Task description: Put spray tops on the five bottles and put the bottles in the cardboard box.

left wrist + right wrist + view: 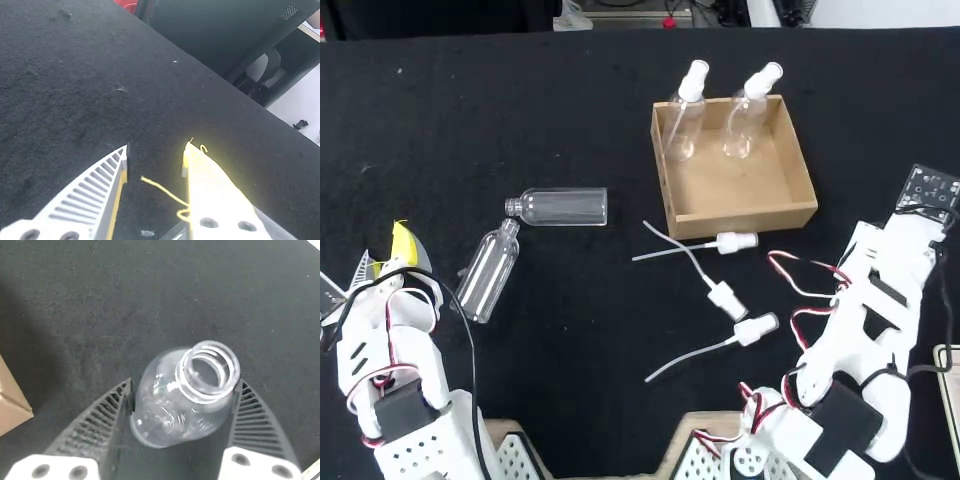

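The cardboard box (790,160) sits at the back right, with two capped bottles (685,115) (748,110) leaning inside it. Two clear bottles without tops (565,207) (490,270) lie on the black table to the left of the box. Three spray tops with long tubes (735,241) (725,297) (756,328) lie in front of the box. My right gripper (184,386) is shut on a third uncapped bottle (210,371), mouth facing the camera, to the right of the box. My left gripper (156,148) stands open over bare table at the near left (382,255).
A corner of the box (10,405) shows in the right wrist view. The right arm (880,300) stands at the near right, close to the table's right edge. Room clutter lies beyond the table's far edge.
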`<action>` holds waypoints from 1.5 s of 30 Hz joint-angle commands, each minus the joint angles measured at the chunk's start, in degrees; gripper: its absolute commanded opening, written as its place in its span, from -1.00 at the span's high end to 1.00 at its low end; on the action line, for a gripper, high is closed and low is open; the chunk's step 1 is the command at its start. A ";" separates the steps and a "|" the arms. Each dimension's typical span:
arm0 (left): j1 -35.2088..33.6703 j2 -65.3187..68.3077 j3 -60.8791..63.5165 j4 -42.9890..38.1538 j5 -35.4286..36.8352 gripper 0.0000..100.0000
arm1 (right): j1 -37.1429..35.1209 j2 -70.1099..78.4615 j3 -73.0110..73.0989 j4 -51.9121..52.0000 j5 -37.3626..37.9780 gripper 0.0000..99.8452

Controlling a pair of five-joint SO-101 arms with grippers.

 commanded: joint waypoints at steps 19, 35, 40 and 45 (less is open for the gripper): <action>0.84 0.18 -0.84 -1.41 0.44 0.64 | 0.53 -1.54 -3.47 -2.81 -4.04 0.62; 9.71 0.18 -1.45 -0.88 -6.68 0.64 | 0.00 -31.52 -16.75 43.08 -7.47 0.71; 17.45 0.18 -1.01 -0.79 -13.27 0.64 | -5.27 -40.31 -17.10 52.13 -7.30 0.71; 21.05 0.26 -1.01 2.29 -15.56 0.64 | -10.02 -42.33 -13.93 57.32 -7.03 0.71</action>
